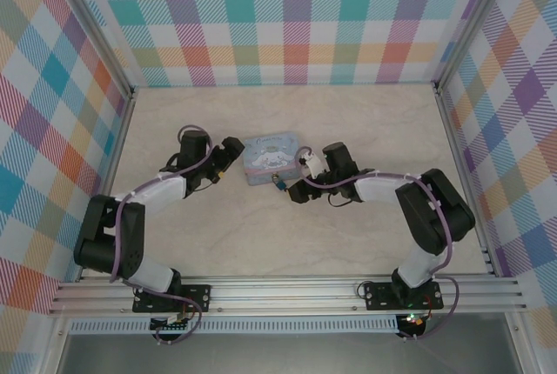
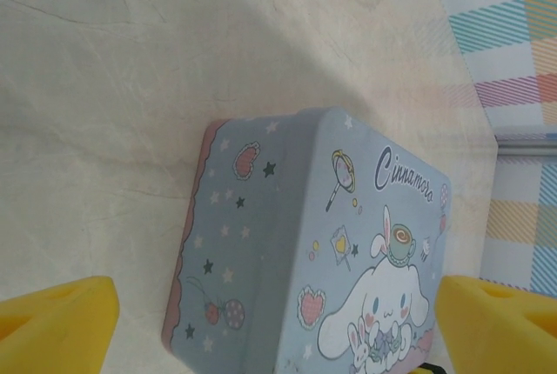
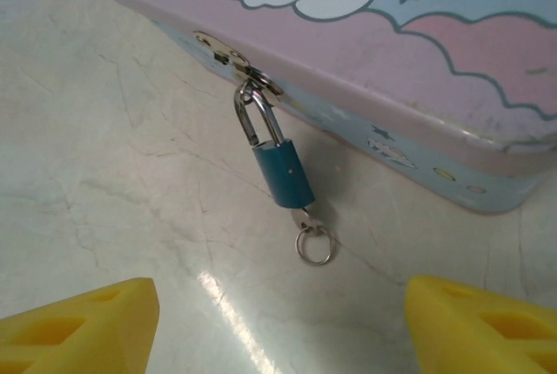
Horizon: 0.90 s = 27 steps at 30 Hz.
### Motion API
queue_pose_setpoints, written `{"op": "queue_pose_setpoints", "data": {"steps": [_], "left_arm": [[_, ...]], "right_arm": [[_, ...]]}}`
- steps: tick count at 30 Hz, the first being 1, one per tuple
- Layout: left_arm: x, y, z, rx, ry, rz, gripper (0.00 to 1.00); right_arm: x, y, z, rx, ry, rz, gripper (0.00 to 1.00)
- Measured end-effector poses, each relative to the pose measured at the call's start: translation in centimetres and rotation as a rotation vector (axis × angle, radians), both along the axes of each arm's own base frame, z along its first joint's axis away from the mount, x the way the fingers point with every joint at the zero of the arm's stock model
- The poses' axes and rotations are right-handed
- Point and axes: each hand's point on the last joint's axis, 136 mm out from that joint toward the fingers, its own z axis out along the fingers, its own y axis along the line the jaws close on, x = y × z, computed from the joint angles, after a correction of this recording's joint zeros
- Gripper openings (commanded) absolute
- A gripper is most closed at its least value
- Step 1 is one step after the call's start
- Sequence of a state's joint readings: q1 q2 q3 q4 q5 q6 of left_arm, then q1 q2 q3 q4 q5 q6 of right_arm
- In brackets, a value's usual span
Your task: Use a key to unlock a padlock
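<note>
Two pairs of yellow fingers are in view, both standing apart and gripping nothing. The left fingers (image 2: pixel 61 317) are spread wide, facing the left end of the pale-blue cartoon-printed tin box (image 2: pixel 296 243); whether they touch it cannot be told. The right fingers (image 3: pixel 78 322) are apart on the near side of the box, with bare surface between them. Just beyond them lies the small blue-bodied padlock (image 3: pixel 283 174). Its thin metal shackle passes through the metal hasp (image 3: pixel 228 50) on the box's near wall, and its body rests on the pale marbled surface (image 3: pixel 130 174). The tiny silvery metal key (image 3: pixel 302 217) sits in the padlock's lower end, with a wire ring (image 3: pixel 313 245) attached and lying flat. From overhead, the box stands mid-surface between the two arms.
</note>
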<state>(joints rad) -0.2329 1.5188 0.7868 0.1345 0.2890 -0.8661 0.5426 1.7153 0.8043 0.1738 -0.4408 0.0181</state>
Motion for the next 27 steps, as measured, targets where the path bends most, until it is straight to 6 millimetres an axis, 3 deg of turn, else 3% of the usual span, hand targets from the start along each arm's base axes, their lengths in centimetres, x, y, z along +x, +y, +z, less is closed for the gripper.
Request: {"op": "queue_pose_setpoints", "data": {"steps": [11,27], "left_arm": [[1.0,-1.6,-3.3,-0.044,0.060,-0.055,0.98],[1.2,-1.9,-4.5,-0.066,0.088,-0.054,0.99]], "right_arm": [[1.0,3.1,-1.2,-0.004,-0.049,0.068,0.63],[1.5,3.8,-2.5,-0.014,-0.060,0.087,0.42]]}}
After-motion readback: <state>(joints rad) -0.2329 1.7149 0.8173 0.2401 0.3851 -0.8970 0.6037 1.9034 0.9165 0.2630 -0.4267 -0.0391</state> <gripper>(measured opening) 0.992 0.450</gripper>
